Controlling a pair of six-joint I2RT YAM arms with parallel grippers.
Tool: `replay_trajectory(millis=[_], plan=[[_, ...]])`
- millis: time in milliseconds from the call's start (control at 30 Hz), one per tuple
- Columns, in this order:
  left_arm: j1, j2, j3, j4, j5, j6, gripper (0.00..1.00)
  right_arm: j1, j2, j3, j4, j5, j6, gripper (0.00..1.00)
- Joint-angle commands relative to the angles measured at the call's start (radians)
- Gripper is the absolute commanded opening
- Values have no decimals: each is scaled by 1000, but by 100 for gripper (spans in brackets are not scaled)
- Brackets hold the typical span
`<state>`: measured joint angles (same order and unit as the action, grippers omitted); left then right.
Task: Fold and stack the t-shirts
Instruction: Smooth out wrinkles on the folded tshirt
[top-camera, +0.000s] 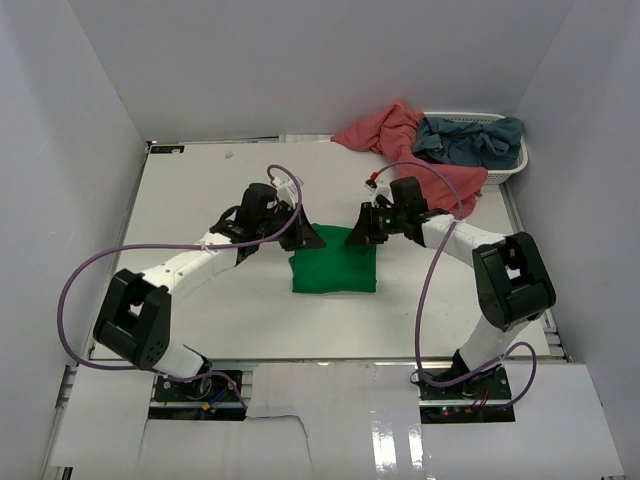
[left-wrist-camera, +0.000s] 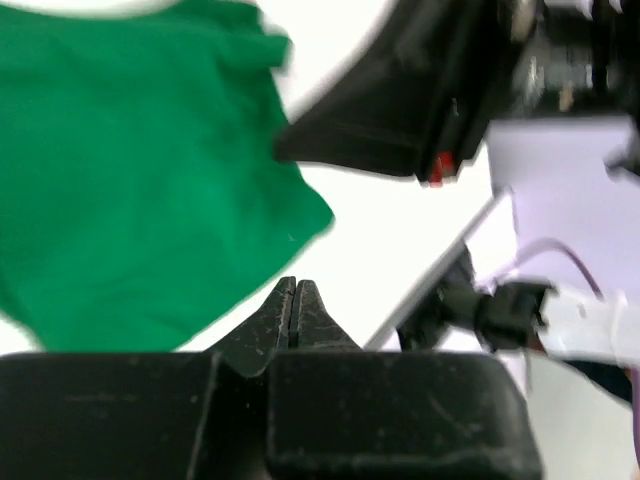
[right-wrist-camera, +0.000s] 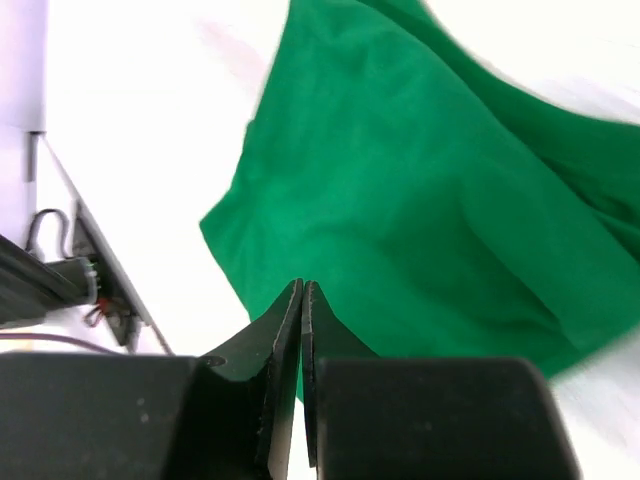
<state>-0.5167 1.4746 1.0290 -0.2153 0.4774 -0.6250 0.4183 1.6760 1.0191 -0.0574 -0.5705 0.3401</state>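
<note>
1. Noting the green t-shirt (top-camera: 335, 262) folded into a rough rectangle, flat on the white counter (top-camera: 220, 300).
2. Left gripper (left-wrist-camera: 296, 300): just off the green t-shirt's far-left corner, fingers pressed fully together, nothing pinched. In the wrist view, tips over bare counter just past the cloth's edge.
3. Right gripper (right-wrist-camera: 302, 300): at the green t-shirt's far-right corner, fingers likewise closed tight with no cloth seen between them. Tips over the cloth's edge; cannot tell whether touching it.
4. Salmon-pink t-shirt (top-camera: 400, 140): crumpled, well beyond the green t-shirt toward the far right, one end trailing down toward it.
5. Grey-blue t-shirt (top-camera: 470, 138): heaped in the white basket (top-camera: 515, 165), touching the salmon-pink t-shirt, farther right of the green t-shirt.
</note>
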Motion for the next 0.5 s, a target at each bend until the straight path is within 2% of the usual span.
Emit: replay_trajectory(millis=[0,133,300,467], plan=[[-23,59,-154,338,251,-125,0,-6,68,15,183,-167,152,8],[-55,104,-253,508,297,-183,0,-6,116,15,361,-236,247,8],[-60,148,-334,694,291,-211,0,-6,168,24,444,-287,329,8],[-60,193,-336,764,288,-231,0,-6,171,1,455,-282,339,8]])
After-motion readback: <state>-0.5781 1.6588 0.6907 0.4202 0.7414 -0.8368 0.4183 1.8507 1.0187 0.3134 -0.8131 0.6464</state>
